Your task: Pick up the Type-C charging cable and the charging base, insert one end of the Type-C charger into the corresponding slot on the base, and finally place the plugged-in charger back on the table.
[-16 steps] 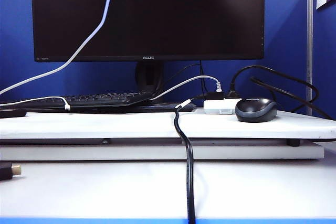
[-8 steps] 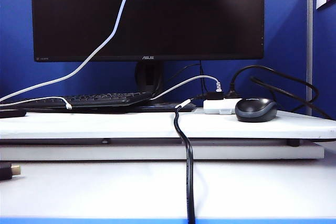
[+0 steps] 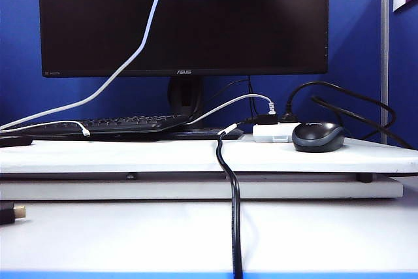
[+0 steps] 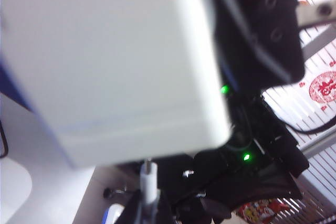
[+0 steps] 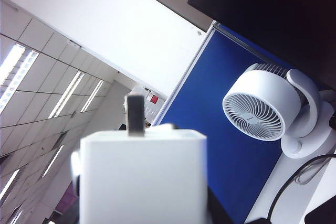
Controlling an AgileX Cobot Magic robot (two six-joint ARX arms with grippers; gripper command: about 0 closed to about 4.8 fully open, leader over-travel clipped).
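Both grippers are above the exterior view's frame. The thin white Type-C charging cable [image 3: 111,76] rises from the left of the table [image 3: 130,155] and leaves past the monitor's top. In the left wrist view, my left gripper [image 4: 149,211] is shut on the cable's white connector [image 4: 148,174], whose metal tip points at the edge of the charging base [image 4: 110,61], a blurred white block just beyond it. The black body of the right gripper [image 4: 254,30] holds that block. The right wrist view shows the base [image 5: 142,177] filling the jaws and hiding the fingers.
A black monitor [image 3: 183,17] stands at the back, with a keyboard [image 3: 130,123], a black mouse [image 3: 319,136] and a small white box [image 3: 273,132] with black plugs below it. A thick black cable [image 3: 235,200] runs toward the front edge. A white fan [image 5: 262,111] stands aside.
The upper run of the thin white cable has swung to the right across the monitor, then held still. Nothing on the table has moved.
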